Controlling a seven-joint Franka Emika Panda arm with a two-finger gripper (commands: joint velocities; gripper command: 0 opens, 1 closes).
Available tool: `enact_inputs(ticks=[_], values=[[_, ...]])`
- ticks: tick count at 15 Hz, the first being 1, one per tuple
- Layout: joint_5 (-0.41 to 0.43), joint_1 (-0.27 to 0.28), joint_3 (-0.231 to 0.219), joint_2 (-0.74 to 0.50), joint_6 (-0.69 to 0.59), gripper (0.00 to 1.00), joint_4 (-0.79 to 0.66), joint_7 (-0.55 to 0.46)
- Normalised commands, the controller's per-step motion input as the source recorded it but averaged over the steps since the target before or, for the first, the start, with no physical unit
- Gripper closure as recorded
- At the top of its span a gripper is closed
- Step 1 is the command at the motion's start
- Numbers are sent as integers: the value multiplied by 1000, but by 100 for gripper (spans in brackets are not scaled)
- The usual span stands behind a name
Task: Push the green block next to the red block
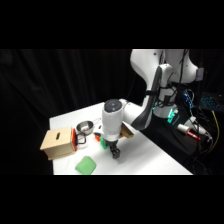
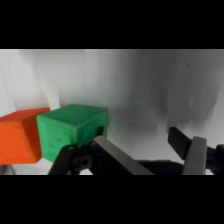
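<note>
A: Gripper (image 1: 115, 153) first. Where is it?

B: Low over the white worktop (image 1: 150, 155), near the front middle, coming down from the arm (image 1: 112, 120). In the wrist view the two fingers (image 2: 116, 157) stand apart with bare worktop between them, holding nothing.

A: Green block?

B: The green block (image 2: 70, 131) sits on the worktop just left of the left finger in the wrist view, very close to it; contact I can't confirm. In the side view only a sliver of green shows by the arm's lower end (mostly hidden by the arm).

A: Red block?

B: The red block (image 2: 19, 137) is right up against the green block's far side from the fingers, with no visible gap between them in the wrist view. Cut off by the picture's left edge.

A: Other stuff?

B: Wooden box (image 1: 58, 143) at the left edge of the worktop, with a red panel facing the arm. Metal bowl (image 1: 85, 127) behind it. Pale-green flat square piece (image 1: 86, 165) at the front edge, apart from the gripper.
</note>
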Motion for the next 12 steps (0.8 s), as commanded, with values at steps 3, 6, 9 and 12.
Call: enact_inputs(ticks=[3,6,9,12], values=[[12,-82,-96,-40,110,0,-42,-151],[93,-157,72,-124,-21,0,-62,-308],[188,-232,256,-361,-339,0,-126,-523],[193,-184,250,-549,-550,0,-137,-483]])
